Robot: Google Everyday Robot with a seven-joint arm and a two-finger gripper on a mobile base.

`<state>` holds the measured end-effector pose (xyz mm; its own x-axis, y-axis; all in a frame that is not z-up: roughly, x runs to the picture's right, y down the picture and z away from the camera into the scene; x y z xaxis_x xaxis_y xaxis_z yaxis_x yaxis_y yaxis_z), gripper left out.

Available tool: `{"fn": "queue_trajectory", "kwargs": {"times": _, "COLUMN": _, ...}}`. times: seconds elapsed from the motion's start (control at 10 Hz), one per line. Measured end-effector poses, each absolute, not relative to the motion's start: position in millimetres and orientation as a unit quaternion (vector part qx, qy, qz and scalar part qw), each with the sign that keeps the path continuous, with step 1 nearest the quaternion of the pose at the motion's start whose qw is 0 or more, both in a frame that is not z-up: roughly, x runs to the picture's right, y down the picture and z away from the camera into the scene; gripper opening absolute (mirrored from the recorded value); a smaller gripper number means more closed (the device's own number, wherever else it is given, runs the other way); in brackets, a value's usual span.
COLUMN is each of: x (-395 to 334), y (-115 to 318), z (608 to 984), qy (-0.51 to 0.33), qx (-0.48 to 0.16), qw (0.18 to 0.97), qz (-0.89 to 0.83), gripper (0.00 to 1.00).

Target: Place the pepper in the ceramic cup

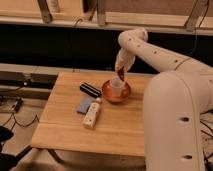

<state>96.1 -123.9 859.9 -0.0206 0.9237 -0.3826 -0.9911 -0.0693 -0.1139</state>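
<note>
The pepper (121, 74), slender and dark red-brown, hangs tip-down from my gripper (121, 69). The gripper is shut on it and holds it just above the rim of the ceramic cup (116, 87). The cup is small and white and stands upright in the round orange-brown saucer (107, 94) at the back of the wooden table (115, 130). My white arm reaches in from the right and bends down over the cup.
A black flat object (90, 89) lies left of the saucer. A blue block (83, 105) and a white tube (92, 114) lie in front of it. Dark shelving and metal rails run behind the table. My white body fills the right side.
</note>
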Motion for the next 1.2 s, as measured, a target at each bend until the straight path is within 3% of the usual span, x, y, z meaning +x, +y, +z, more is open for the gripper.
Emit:
{"fn": "queue_trajectory", "kwargs": {"times": 0.2, "x": 80.9, "y": -137.1, "z": 868.1, "qy": 0.051, "qx": -0.198, "qw": 0.666, "qz": 0.717, "gripper": 0.00}}
{"fn": "queue_trajectory", "kwargs": {"times": 0.8, "x": 79.0, "y": -105.3, "z": 877.7, "qy": -0.050, "qx": -0.259, "qw": 0.617, "qz": 0.742, "gripper": 0.01}}
{"fn": "queue_trajectory", "kwargs": {"times": 1.2, "x": 75.1, "y": -105.2, "z": 877.3, "qy": -0.052, "qx": -0.262, "qw": 0.617, "qz": 0.741, "gripper": 0.38}}
